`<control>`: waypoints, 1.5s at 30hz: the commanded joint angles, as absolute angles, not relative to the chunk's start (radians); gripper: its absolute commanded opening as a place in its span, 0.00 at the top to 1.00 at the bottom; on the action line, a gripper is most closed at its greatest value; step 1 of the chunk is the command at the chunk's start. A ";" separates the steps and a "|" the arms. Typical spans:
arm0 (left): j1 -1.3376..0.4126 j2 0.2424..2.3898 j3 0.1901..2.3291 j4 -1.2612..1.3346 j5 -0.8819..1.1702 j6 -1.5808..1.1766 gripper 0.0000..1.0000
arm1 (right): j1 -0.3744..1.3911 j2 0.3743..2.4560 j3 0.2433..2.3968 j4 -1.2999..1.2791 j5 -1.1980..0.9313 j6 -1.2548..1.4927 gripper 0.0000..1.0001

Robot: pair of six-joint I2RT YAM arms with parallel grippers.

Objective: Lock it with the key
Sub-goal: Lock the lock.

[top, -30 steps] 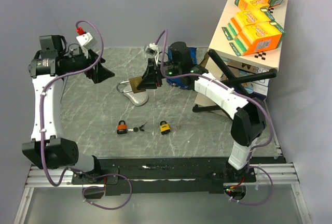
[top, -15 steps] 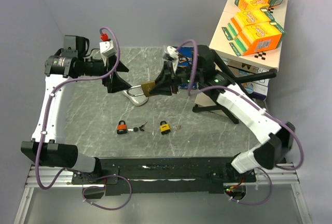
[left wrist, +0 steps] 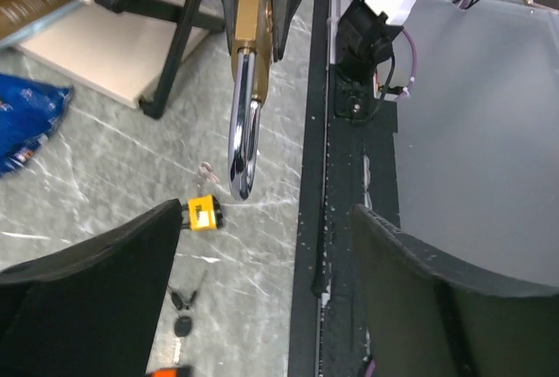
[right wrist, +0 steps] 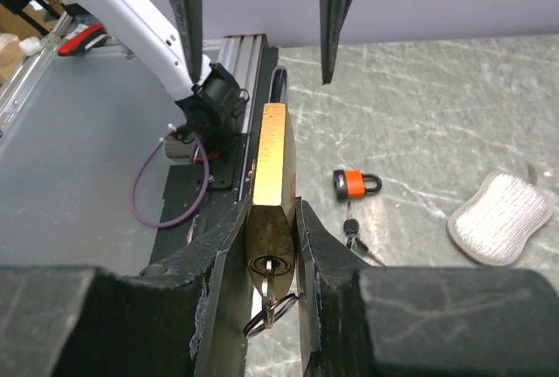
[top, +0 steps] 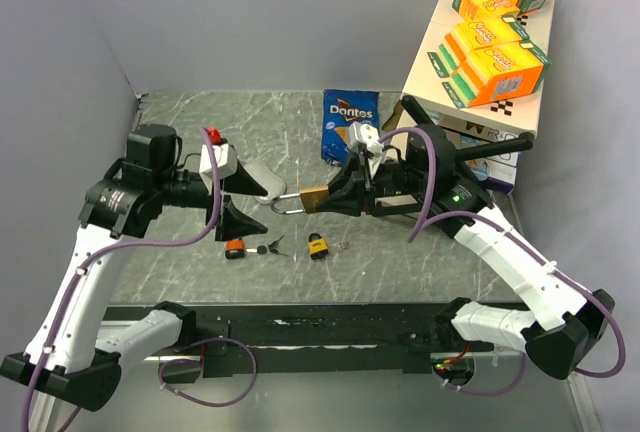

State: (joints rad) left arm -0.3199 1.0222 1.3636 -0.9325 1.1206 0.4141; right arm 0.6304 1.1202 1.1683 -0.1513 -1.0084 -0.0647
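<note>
Padlock nearer | right jaws grip it | left jaws open | right-wrist: key inserted

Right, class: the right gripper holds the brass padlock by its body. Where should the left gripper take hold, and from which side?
On the brass padlock, probably the silver shackle, approached end-on from opposite the right gripper. Those jaws clamp its body, while the shackle juts free toward the open left gripper, edge-on between its jaws, so they can close across the loop.
</note>
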 commanded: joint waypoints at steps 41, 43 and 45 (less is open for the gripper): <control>-0.492 1.003 1.227 -0.701 0.989 0.359 0.99 | 0.727 1.106 1.241 -0.210 -0.937 -0.199 0.62; -0.491 0.986 1.220 -0.709 0.989 0.370 0.99 | 0.724 1.103 1.250 -0.265 -0.933 -0.230 0.39; -0.491 0.979 1.215 -0.712 0.986 0.383 0.99 | 0.715 1.095 1.267 -0.359 -0.928 -0.284 0.23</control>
